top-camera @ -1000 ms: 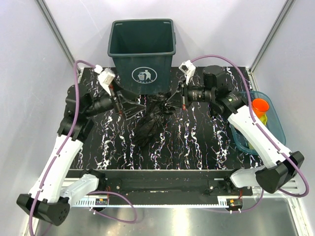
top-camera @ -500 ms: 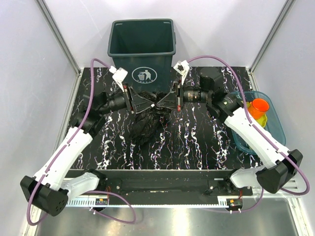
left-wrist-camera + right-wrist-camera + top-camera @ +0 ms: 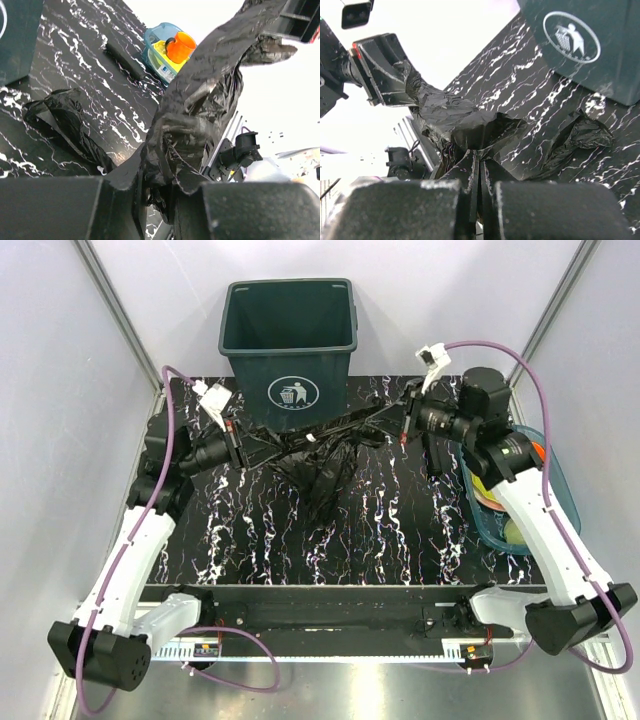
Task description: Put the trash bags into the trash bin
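White walls (image 3: 60, 490) stand around a black tabletop (image 3: 400, 530) with white streaks. The black trash bag (image 3: 320, 445) is now stretched out wide between the two arms. Half a second ago the arms were close together in the middle, and the trash bag was bunched up between them. They have pulled apart since then. I think that helps the job, because the trash bag has to be spread open before it can go into the green trash bin (image 3: 290, 330).

The left fingers (image 3: 247, 445) are closed tight on one end of the trash bag. The right fingers (image 3: 407, 423) are closed tight on the other end. Its long way runs left to right, along the far edge of the tabletop, a bit higher on the right. A loose part droops from the middle and points toward the near edge. The trash bag hangs just in front of the trash bin and is not in it yet.
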You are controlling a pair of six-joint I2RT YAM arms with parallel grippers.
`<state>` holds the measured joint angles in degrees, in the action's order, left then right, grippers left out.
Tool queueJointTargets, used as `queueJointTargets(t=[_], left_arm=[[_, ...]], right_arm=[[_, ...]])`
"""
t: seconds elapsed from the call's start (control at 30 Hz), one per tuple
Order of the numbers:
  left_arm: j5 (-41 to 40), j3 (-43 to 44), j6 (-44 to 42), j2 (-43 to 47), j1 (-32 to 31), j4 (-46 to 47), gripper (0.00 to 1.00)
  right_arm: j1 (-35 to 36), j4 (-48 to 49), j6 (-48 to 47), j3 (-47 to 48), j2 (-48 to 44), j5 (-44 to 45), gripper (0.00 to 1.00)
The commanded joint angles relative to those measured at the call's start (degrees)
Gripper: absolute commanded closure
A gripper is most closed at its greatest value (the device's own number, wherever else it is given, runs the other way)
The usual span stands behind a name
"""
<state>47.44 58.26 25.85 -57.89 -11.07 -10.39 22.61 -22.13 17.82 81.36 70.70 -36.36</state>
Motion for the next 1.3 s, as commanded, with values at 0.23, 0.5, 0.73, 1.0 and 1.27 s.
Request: queueJointTargets(t=[0.23,0.5,0.73,1.0,1.27], left_arm=[[4.06,13.89,-13.19,-1.96,1.05,0.80,0.73],[12.24,16.27,-17.38,-3.02,-0.18,-3.10,0.24],[4.42,14.95,-32.15,-0.03,-4.29,-15.08,0.14],[-2.16,18.91,-46.49,-5.56,-19.06,-24.94,0.10],[0.61,16.36,-45.72,-9.17,-23.64,-25.38,0.11]], right_arm=[[-3.36,-2.91,-8.07,14.53,-6.89,6.07,1.00],[-3.19,-6.61,-7.02,-0.22,-7.77,-7.32,1.00],[0.76,-5.72,-8.32,-6.13,-6.10,-11.54,1.00],[4.72,-10.47,-16.58,-3.76,-4.25,-14.96,1.00],[7.89,-13.46,-23.09,-0.43,-3.02,-13.04,1.00]])
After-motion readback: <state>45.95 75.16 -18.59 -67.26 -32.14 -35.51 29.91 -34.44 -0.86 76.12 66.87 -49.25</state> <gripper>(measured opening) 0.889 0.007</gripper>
